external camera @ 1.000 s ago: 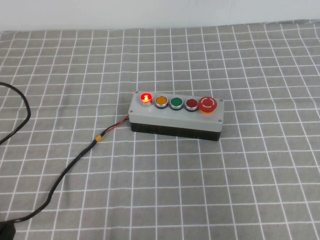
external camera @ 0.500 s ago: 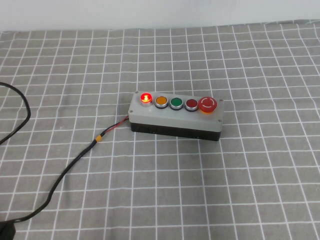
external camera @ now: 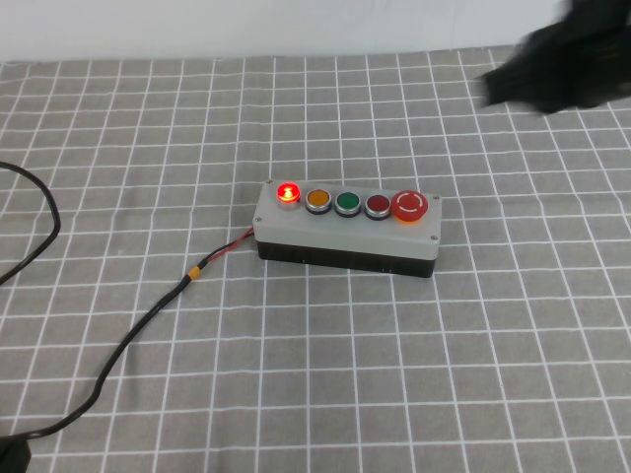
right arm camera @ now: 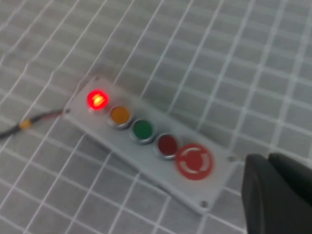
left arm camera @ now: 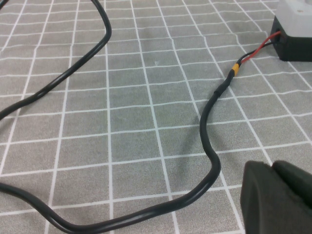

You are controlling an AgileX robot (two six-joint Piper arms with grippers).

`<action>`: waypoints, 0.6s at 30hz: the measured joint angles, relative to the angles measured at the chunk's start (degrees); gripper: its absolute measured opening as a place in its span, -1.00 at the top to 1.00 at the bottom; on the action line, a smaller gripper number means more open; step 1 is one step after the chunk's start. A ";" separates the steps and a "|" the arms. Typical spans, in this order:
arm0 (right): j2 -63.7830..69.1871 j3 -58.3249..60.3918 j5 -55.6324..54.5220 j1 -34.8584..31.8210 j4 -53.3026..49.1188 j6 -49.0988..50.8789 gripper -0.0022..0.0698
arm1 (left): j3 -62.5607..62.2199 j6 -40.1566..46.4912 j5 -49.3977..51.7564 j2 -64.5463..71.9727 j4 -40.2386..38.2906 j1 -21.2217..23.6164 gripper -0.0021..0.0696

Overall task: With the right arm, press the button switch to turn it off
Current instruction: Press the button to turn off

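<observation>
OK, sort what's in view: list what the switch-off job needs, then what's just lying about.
Job:
- button switch, red lamp lit
- right arm, high at the far right, away from the box
- right gripper, off the box's mushroom-button end

Lying about:
- black cable
- checked cloth
- left gripper, low beside the cable

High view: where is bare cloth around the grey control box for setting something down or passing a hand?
Open checked cloth lies in front of the light grey, black-based button switch and to its right. Left is crowded: the red-black wire and black cable run there. The right gripper hangs blurred over the far right corner; the left gripper stays low near the cable.
</observation>
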 joint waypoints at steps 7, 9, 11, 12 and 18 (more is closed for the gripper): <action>16.15 -10.87 2.63 6.21 0.00 -0.14 0.98 | 0.00 0.00 0.00 0.00 0.00 0.00 0.95; 20.14 -14.44 2.75 7.46 0.43 -0.14 0.98 | 0.00 0.00 0.00 0.00 0.00 0.00 0.95; 23.53 -17.74 2.75 8.48 0.80 -0.14 0.98 | 0.00 0.00 0.00 0.00 0.00 0.00 0.95; 25.37 -19.57 2.75 8.94 0.94 -0.14 0.98 | 0.00 0.00 0.00 0.00 0.00 0.00 0.95; 35.75 -29.73 3.00 11.06 1.29 -0.14 0.98 | 0.00 0.00 0.00 0.00 0.00 0.00 0.95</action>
